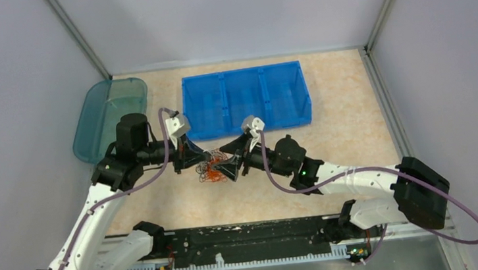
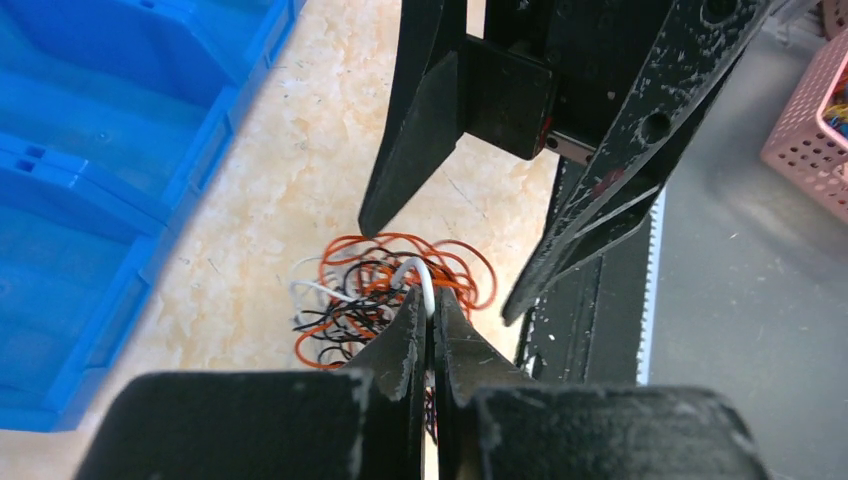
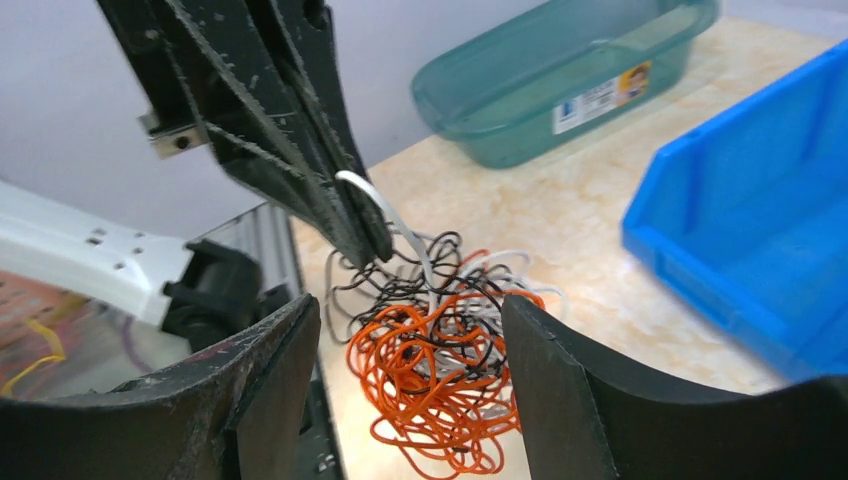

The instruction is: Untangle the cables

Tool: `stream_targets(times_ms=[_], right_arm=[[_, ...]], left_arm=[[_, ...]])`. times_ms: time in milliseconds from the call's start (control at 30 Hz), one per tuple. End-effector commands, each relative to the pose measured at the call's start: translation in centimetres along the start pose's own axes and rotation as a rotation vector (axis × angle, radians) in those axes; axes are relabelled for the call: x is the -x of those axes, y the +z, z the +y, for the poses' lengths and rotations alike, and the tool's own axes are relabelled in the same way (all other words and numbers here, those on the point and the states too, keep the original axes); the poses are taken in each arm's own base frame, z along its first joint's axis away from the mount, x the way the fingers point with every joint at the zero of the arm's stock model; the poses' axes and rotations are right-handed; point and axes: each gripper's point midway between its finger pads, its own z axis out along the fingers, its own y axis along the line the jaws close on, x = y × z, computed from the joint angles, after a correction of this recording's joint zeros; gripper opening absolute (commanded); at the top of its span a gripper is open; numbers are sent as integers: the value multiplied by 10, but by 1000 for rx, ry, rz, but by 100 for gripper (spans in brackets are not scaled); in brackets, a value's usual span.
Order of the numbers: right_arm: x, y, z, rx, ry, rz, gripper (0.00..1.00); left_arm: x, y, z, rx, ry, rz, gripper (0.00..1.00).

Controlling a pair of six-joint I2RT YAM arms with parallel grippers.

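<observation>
The cables (image 3: pixel 430 370), a tangled clump of orange, black and white wire, are hanging above the worktop (image 1: pixel 348 131) near the blue bin (image 1: pixel 246 98), between the two arms. The left claw (image 2: pixel 430 300) is pinching a white cable (image 2: pixel 425 278) tightly, and the cable's loop is arching up out of the clump. The right claw (image 3: pixel 408 310) is hanging open, its jaws spreading wide to either side of the clump and gripping nothing.
</observation>
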Motion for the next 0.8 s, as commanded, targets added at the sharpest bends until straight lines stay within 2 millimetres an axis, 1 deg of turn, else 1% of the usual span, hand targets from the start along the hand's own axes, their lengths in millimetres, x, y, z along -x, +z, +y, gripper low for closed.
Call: stream_targets(times_ms=[0,67,167,267,400,500,700,767], right_arm=[[37,7,-16,-156,-130,-143,67],[40,7,-18,-188,-137,-171,67],[44,10,-16,-179,-127,-204,67],[42,14,-12,-154,-111,-199,66],[40,17,-15,-165,-91,-203,66],[45,17,-15,-170,-74,-240,66],[47,13,-2,-103,-49,-255,66],[49,8,5,-75,-41,-251,66]], left_arm=[[22,-1,-8,-14,-82,-65,3],[24,-1,-12,-33,-98,-69,3],[23,-1,-16,-47,-121,-69,2],[22,-2,-19,-53,-131,-71,2],[23,-3,-23,-75,-145,-75,2],[24,-3,-27,-98,-159,-76,2],[24,-4,-34,-131,-159,-81,2],[23,-4,-36,-138,-155,-82,2]])
